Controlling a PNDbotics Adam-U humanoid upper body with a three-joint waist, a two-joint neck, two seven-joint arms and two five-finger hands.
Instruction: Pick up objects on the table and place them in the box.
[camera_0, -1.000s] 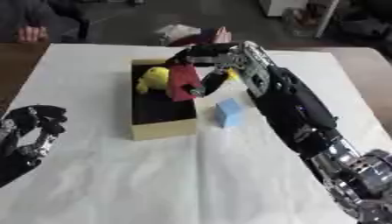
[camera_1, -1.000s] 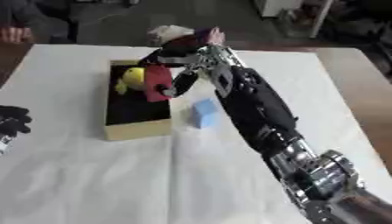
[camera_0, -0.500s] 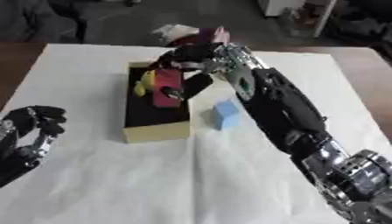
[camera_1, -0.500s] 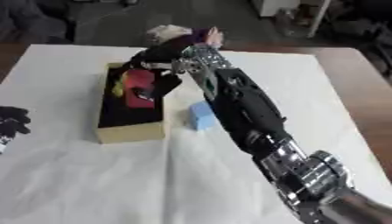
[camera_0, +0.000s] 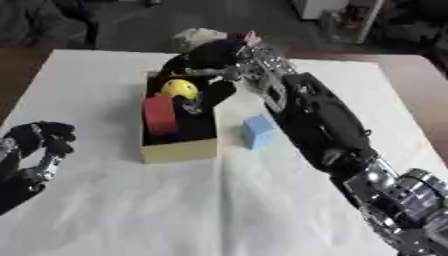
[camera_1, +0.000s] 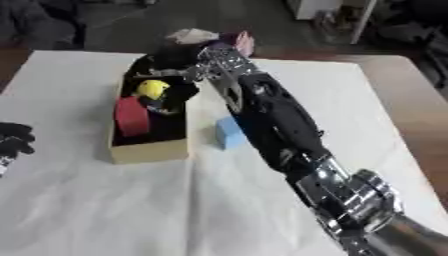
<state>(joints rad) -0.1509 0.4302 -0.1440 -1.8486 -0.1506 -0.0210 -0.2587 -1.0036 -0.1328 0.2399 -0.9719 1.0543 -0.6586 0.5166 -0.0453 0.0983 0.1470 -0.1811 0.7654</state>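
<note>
1. Red block (camera_0: 160, 115) lies inside box (camera_0: 178, 150), left side, next to yellow ball (camera_0: 181, 88) at the far end; looks already dropped in.
2. Right hand (camera_0: 203, 65) hangs over box's far half, fingers spread downward, holding nothing – prob. just above the drop spot.
3. Blue block (camera_0: 257, 131) sits on white table cloth (camera_0: 219, 200) just beside box's right wall; likely next pick.
4. Left hand (camera_0: 39, 145) idle at lower left, fingers curled, empty.
</note>
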